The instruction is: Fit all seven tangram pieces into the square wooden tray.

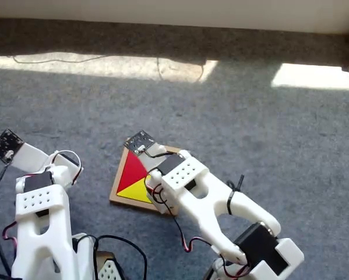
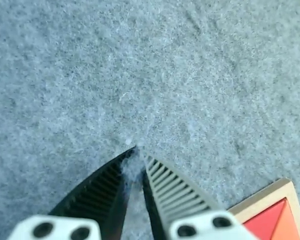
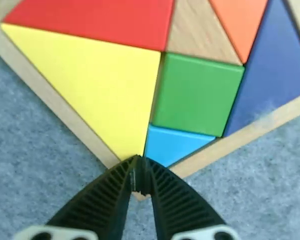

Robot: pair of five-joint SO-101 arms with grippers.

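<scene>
Right gripper (image 3: 138,172): fingers together, nothing between them. The tips sit at a corner of the tray (image 3: 260,127), where the point of the yellow triangle (image 3: 99,85) meets the light blue triangle (image 3: 175,145).

Left gripper (image 2: 137,160): fingers all but together, empty, over the carpet (image 1: 250,128). It is apart from the tray's nearest corner.

Tray contents: red triangle (image 3: 94,20), yellow triangle, green square (image 3: 197,92), light blue triangle, orange triangle (image 3: 240,20) and dark blue piece (image 3: 275,65) lie flush. Between red, green and orange is a wood-toned triangle (image 3: 200,32). I cannot tell whether it is bare tray floor or an unpainted piece.

Step in hand, as I judge it: a closed-tip check or nudge at this corner. To do it well, I would keep the fingers together and press straight down or lightly inward. A sideways push would likely slide the whole tray on the carpet instead of seating anything. I would also keep the tips off the seam between yellow and light blue, so neither piece tips up.

Edges: the raised rim bounds every piece, and the tips are right at it, so I would lift before moving across it.

Open room: carpet lies on all sides of the tray. The right arm (image 1: 209,198) overhangs the tray, and the left arm (image 1: 40,216) is well to its side. A thin cable (image 1: 57,59) lies far off.
</scene>
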